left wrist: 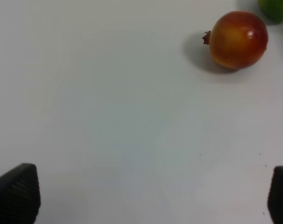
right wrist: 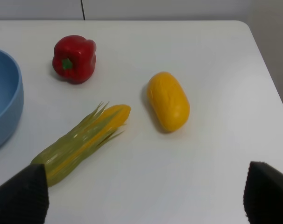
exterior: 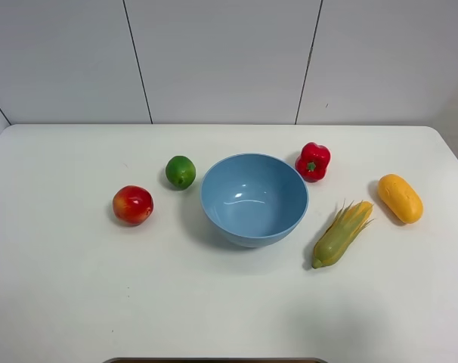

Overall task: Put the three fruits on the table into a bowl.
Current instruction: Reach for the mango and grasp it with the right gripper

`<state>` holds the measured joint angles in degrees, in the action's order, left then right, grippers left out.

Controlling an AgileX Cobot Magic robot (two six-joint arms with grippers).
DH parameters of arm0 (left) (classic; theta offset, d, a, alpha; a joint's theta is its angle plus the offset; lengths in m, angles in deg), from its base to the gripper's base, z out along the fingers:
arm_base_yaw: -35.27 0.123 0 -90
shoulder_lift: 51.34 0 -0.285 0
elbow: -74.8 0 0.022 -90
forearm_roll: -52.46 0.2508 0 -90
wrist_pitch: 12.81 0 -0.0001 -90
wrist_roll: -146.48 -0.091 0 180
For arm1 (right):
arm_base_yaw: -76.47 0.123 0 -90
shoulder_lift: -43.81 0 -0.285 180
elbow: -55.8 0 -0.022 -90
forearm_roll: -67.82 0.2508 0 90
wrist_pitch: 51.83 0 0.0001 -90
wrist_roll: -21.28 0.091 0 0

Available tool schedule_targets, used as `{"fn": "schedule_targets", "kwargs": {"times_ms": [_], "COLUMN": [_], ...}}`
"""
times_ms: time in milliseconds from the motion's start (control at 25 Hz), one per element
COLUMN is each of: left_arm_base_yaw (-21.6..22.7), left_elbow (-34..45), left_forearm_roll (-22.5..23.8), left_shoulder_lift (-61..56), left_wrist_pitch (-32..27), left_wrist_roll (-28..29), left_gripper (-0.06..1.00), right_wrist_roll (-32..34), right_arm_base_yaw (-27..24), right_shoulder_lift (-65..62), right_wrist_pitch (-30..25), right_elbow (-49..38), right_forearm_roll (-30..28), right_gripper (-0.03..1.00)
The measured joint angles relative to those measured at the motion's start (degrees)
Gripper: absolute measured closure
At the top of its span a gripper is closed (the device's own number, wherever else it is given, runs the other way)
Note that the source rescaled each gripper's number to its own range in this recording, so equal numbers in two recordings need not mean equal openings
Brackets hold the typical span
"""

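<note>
Currently | pomegranate (left wrist: 238, 40) well apart from left end effector (left wrist: 148, 196) | jaws spread

A wide, glossy light-blue bowl (exterior: 253, 225) stands upright mid-table (exterior: 100, 302). Left of it lie a red pomegranate (exterior: 132, 205) with a yellow blush and, nearer the bowl, a small green lime (exterior: 181, 172). An oblong orange-yellow mango (exterior: 400, 198) lies well to the right.

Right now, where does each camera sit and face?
Exterior high: overhead, looking down on table and bowl; no arm shows.
Left wrist: low over table, faces red fruit; open left end effector shows.
Right wrist: low over table, faces mango, corn, pepper; open right end effector shows.
Shared: red fruit, in exterior and left wrist.
</note>
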<state>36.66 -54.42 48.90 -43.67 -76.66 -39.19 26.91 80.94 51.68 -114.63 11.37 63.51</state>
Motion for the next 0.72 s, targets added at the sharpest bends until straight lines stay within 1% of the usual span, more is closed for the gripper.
{"fn": "schedule_targets", "kwargs": {"times_ms": [120,280,720], "left_arm_base_yaw": [0.0,0.0,0.0], "left_elbow": [0.0,0.0,0.0], "left_forearm_roll": [0.0,0.0,0.0], "left_shoulder_lift": [0.0,0.0,0.0], "left_wrist_pitch": [0.0,0.0,0.0], "left_wrist_roll": [0.0,0.0,0.0], "left_gripper": [-0.05,-0.05,-0.05], "right_wrist_roll": [0.1,0.1,0.0], "right_arm_base_yaw": [0.0,0.0,0.0], "right_shoulder_lift": [4.1,15.2,49.3], "right_wrist_pitch": [0.0,0.1,-0.3], "right_elbow": [2.7,7.2,23.0], "right_forearm_roll": [-0.1,-0.7,-8.0], "right_gripper": [0.29,0.29,0.29]}}
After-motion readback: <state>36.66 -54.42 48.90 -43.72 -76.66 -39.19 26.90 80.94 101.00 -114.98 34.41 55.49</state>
